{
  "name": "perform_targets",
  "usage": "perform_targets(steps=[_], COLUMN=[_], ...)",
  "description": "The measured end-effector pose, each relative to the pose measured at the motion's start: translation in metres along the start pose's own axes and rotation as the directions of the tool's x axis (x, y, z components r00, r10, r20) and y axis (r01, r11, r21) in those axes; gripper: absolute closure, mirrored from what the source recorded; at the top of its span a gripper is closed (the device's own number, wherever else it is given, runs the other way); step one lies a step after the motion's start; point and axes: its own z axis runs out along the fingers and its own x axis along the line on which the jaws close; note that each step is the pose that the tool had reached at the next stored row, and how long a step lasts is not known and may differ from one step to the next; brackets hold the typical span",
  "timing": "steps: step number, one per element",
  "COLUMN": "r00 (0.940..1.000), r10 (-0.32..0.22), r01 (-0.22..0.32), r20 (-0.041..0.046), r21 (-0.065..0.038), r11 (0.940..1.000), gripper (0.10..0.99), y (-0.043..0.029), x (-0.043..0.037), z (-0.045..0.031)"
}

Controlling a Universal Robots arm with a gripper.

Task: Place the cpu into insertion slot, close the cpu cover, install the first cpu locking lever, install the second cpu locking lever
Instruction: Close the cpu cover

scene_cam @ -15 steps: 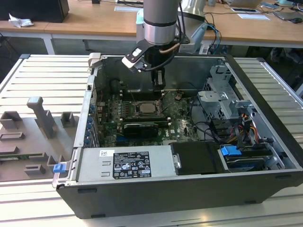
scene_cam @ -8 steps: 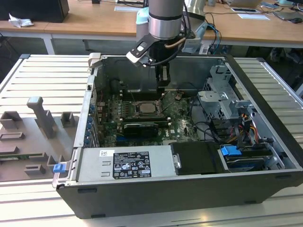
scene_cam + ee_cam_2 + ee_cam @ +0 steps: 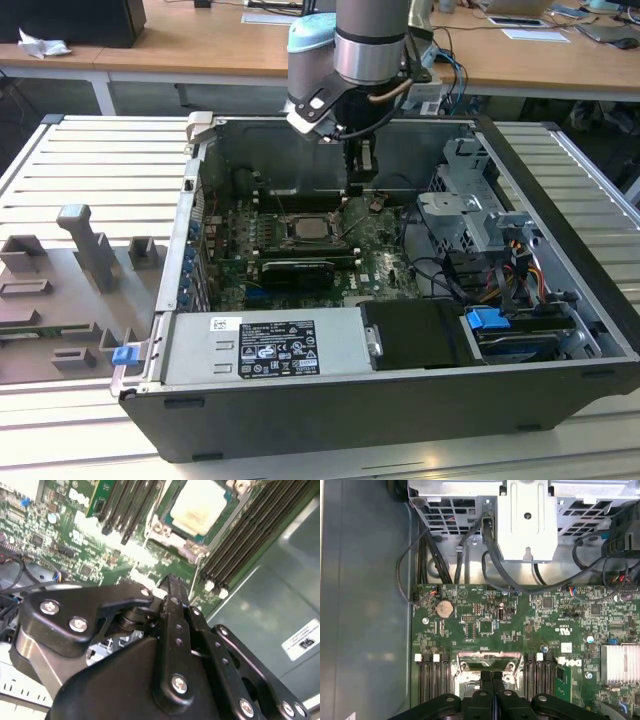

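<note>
Wooden desks behind, cluttered; pale slatted metal bench beneath; perhaps crumpled paper

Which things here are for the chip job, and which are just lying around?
For the job:
cpu
cpu cover, framing the cpu
gripper, jaws shut, holding nothing

Just lying about:
power-supply box
memory slots
coin battery
grey blocks outside the case, on the exterior view's left
</note>
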Motion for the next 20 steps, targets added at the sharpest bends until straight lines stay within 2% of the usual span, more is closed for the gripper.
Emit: perform_targets(steps=[4,6,8,16,20], r00=[0.9999,0.9998,0.9997,0.9992,0.9992], r10=[-0.016,-0.021,-0.022,-0.039,-0.039], r01=[0.016,0.021,0.022,0.039,0.039], r20=[-0.0012,-0.0031,-0.0055,-0.0069,-0.0069], r21=[0.001,0.009,0.013,0.015,0.015], r11=[0.9999,0.9997,0.9997,0.9991,0.9991], gripper=[0.980,0.980,0.980,0.980,0.980], y=[0.0145,0.0234,0.0283,0.0357,0.0355], x=[0.0000,0.0000,0.0001,0.0001,0.0002], z=[0.0021,0.0030,0.0040,0.0136,0.0212])
